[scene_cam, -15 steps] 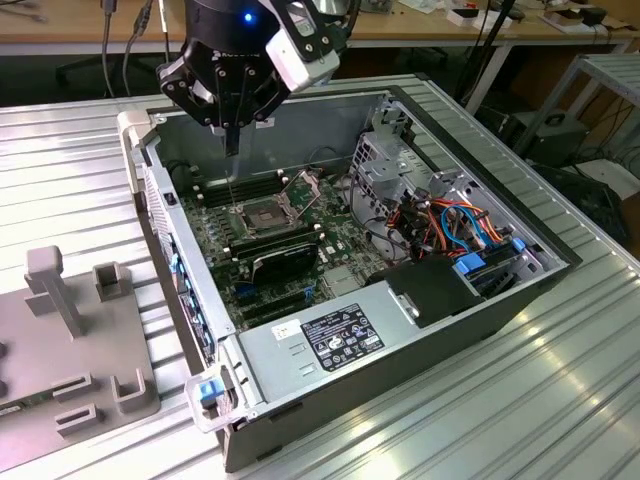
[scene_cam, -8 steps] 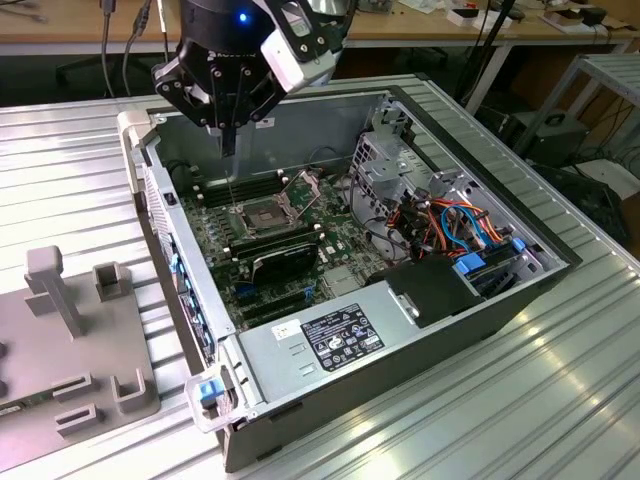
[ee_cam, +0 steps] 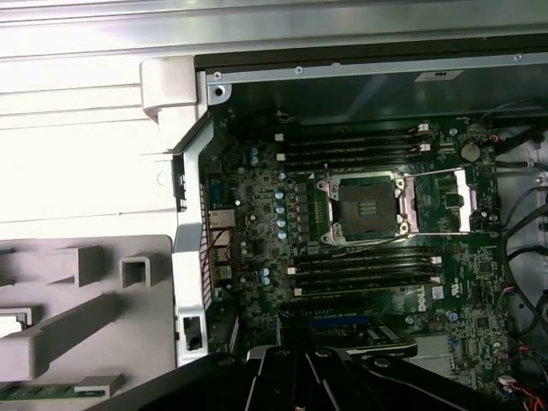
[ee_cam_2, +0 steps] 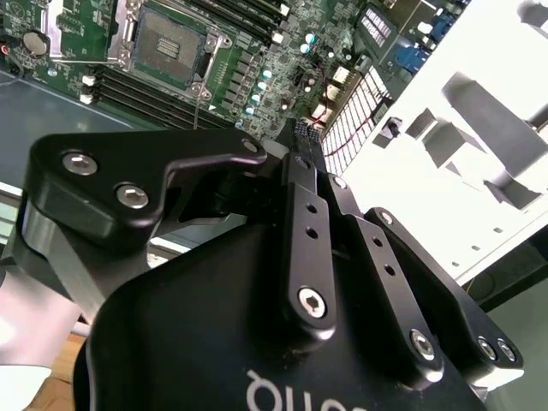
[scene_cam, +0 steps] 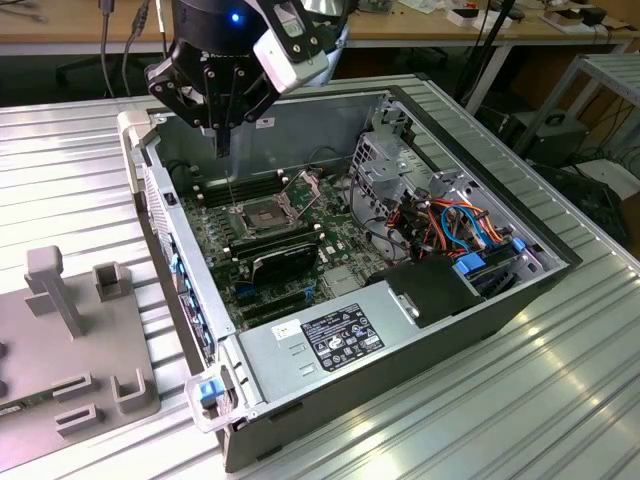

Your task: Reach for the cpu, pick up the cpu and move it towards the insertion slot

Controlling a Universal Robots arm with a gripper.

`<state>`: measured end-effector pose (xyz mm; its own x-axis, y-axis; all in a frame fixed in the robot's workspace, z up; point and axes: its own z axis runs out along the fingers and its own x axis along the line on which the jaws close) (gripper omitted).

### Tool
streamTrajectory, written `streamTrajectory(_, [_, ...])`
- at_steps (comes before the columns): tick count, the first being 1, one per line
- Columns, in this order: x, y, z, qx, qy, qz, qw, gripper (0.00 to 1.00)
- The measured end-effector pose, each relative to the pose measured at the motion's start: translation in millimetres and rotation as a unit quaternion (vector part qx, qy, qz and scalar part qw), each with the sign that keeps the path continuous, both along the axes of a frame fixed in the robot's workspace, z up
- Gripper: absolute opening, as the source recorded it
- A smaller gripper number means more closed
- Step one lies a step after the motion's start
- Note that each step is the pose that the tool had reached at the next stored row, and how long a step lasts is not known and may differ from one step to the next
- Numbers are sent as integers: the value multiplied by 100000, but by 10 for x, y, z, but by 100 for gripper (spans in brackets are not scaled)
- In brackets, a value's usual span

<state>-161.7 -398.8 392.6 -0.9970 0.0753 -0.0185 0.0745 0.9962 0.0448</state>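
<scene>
In the exterior view, a grey holder (scene_cam: pixel 70 350) with blocks and a post is sitting on the ribbed metal table (scene_cam: pixel 60 170), at 8 o'clock from the computer case (scene_cam: pixel 330 115). In the first wrist view, a small pale square bit (ee_cam: pixel 7 325) is lying on that holder. It may be the cpu, but I cannot tell.

The gripper (scene_cam: pixel 222 150) is hanging over the case's 10 o'clock corner and pointing down. Its two fingers (ee_cam_2: pixel 301 184) are pressed together at the tips, and I am seeing nothing between them.

The insertion slot (scene_cam: pixel 262 213) is lying on the green board at 5 o'clock from the gripper, well below it and not touching it. Both wrist views are showing its dark middle bare (ee_cam_2: pixel 171 44) (ee_cam: pixel 364 205). Its metal flap (scene_cam: pixel 305 190) is standing tipped up at the slot's 2 o'clock side.

A black card (scene_cam: pixel 285 260) is lying at 5 o'clock from the slot. Coloured wires (scene_cam: pixel 450 225) are bunching up at 3 o'clock in the case.
</scene>
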Motion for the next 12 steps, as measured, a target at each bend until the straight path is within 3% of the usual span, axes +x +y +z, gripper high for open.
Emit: streamTrajectory(12, [-77, 0, -1, -4, 97, 2, 100000, 11])
